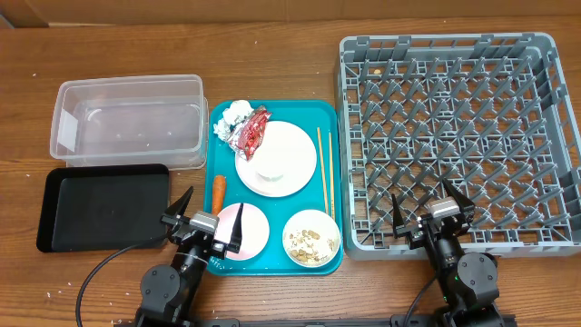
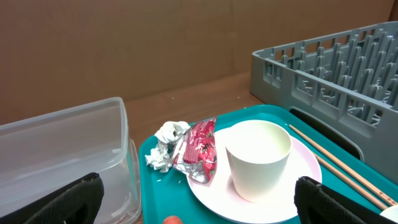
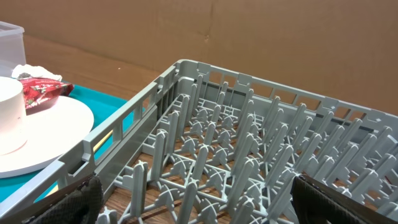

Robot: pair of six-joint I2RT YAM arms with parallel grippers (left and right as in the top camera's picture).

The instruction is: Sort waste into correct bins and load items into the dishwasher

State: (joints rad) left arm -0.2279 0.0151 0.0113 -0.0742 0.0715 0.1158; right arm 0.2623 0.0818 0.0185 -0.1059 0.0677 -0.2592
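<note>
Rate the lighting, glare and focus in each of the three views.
Overhead: even light, soft shadows, all sharp; pale glare on the clear tub. Left wrist: cup crisp, wrapper glints, left fingers at the bottom corners dark and soft. Right wrist: rack sharp, right fingers dark, little detail.

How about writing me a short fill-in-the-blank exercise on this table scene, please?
1. The chopsticks lie on the ____ tray.
2. The white cup stands upright on a large ____.
3. The crumpled napkin lies beside the ____ wrapper.
4. The left tool and the right tool are both ____.
Missing words: teal; plate; red; open.
</note>
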